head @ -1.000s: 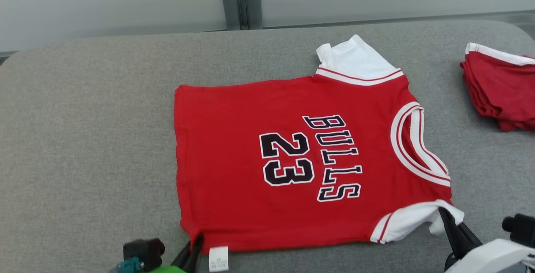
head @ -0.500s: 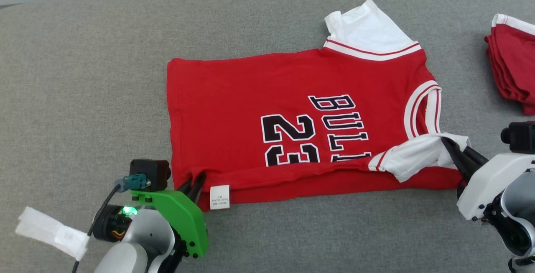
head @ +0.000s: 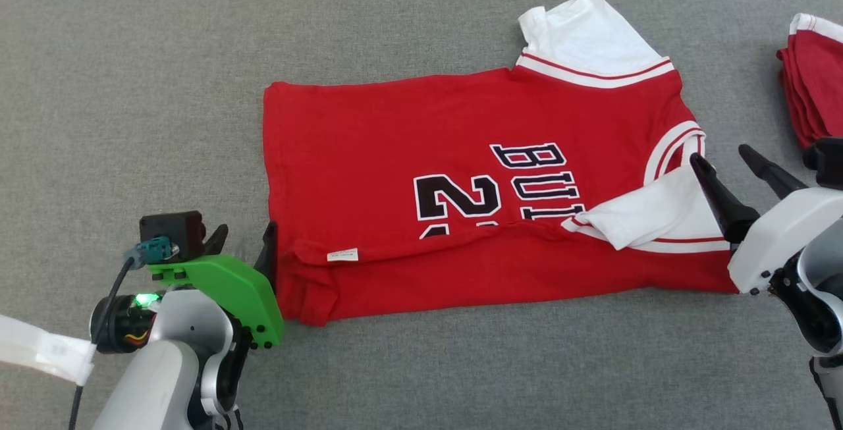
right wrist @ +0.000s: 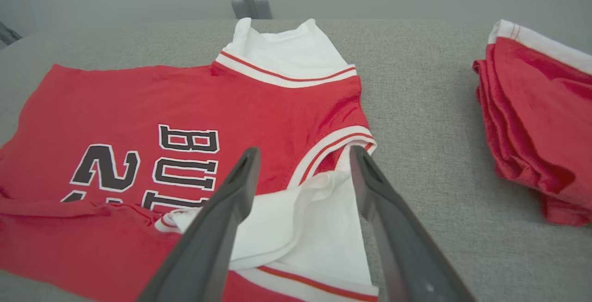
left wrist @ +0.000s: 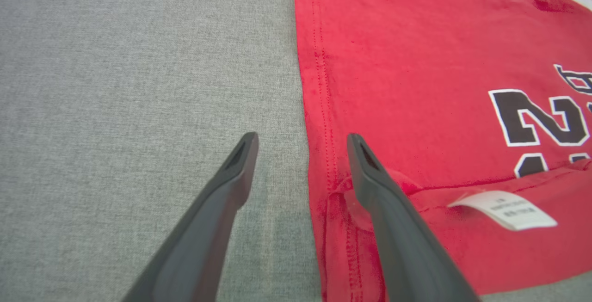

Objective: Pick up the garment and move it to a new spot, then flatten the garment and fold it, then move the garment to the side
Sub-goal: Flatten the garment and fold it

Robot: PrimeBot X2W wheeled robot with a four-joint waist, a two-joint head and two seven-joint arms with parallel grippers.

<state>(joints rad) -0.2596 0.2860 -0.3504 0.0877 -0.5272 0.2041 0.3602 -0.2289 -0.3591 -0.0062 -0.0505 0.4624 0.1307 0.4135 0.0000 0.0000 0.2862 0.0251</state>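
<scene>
Head view: the red shirt [head: 461, 147] lies in the middle of the grey surface [head: 132, 87], near edge folded up over the number, white sleeve [head: 652, 219] flopped on top. The left gripper [head: 245, 229] sits at the shirt's left corner, jaws spread wide, holding nothing. The right gripper [head: 719, 153] is by the sleeve, jaws wide apart too, empty. There's a stack of red clothes [head: 813, 87] off to the right.
</scene>
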